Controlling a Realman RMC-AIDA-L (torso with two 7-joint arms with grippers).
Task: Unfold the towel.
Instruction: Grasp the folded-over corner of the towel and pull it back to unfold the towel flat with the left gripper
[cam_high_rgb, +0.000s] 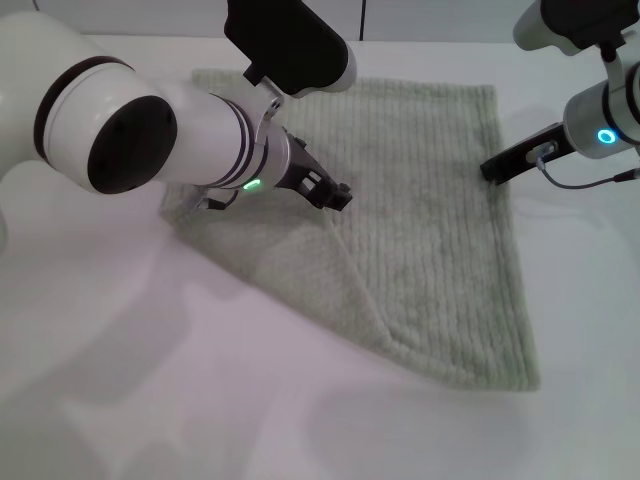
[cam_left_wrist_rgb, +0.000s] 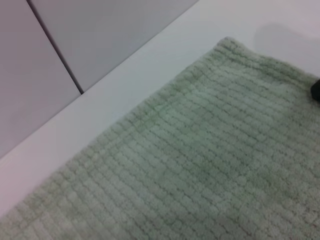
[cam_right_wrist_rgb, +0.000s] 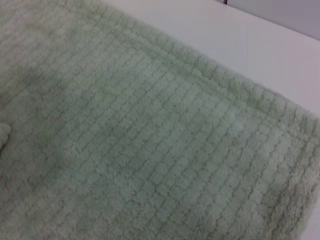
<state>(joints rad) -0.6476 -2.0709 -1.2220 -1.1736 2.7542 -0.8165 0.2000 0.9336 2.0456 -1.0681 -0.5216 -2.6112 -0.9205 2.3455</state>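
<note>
- Head view: the pale sage-green ribbed terry towel (cam_high_rgb: 420, 230) is lying on the white table (cam_high_rgb: 120, 400), with one corner folded diagonally over the middle, its crease running toward the near edge. The left gripper (cam_high_rgb: 335, 193) is hanging low over the tip of that flap; whether its fingers are released or clenched, I cannot tell. The right gripper (cam_high_rgb: 497, 168) is resting at the towel's right hem, its state likewise untellable.
- Risk, as a judgement: a pinch taken too deep would be catching both layers, so the whole towel would be dragging instead of the flap opening; a weak right-hand anchor would be letting it slide.
- Left wrist view: the towel's far corner and hem (cam_left_wrist_rgb: 227, 47) are lying flat beside bare table; the right gripper's dark fingertip is showing at the right edge.
- Right wrist view: a hemmed edge (cam_right_wrist_rgb: 210, 80) is crossing the picture, flat and unwrinkled; a shallow grasp here could be slipping off the plush pile.
</note>
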